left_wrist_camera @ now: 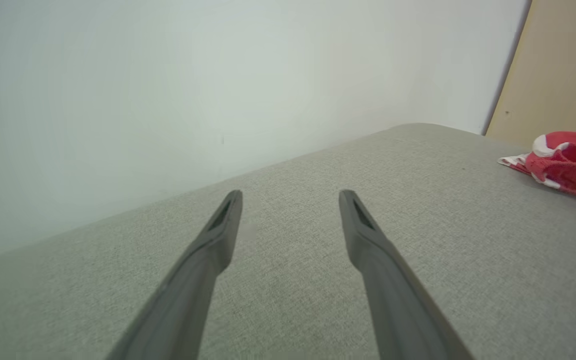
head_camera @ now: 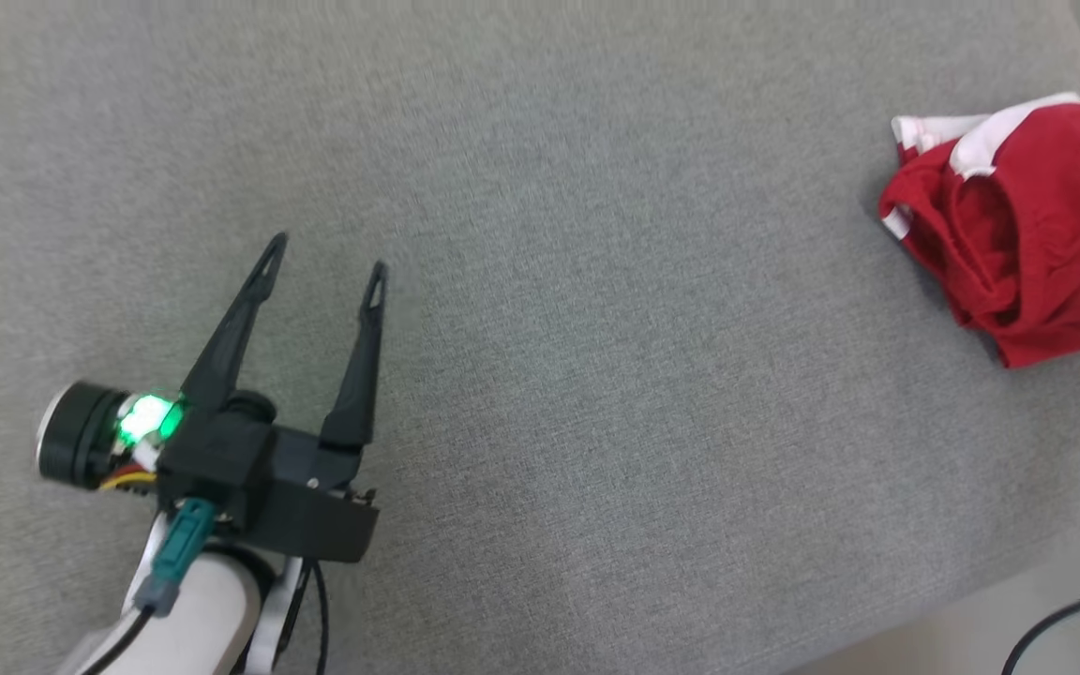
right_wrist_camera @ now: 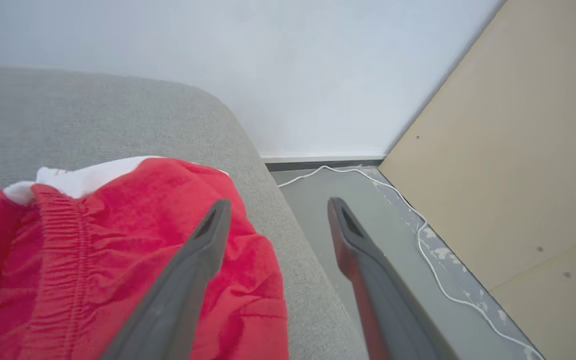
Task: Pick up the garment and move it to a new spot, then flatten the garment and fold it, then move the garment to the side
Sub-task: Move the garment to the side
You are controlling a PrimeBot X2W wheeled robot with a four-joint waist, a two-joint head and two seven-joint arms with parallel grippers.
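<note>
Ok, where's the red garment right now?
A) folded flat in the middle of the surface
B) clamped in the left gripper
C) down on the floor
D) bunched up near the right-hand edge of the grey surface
D: the red garment lies in a crumpled heap at the right side of the grey surface, while the left gripper is open and empty, well off to its left.

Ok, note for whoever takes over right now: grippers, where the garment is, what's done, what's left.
Left gripper: open, empty, above bare grey surface, far from the garment.
Right gripper: open, empty, by the garment's edge at the surface's rim.
Garment: red, white trim, crumpled, unfolded.
Done: nothing evident. Left: pick up, move, flatten, fold, set aside.
</note>
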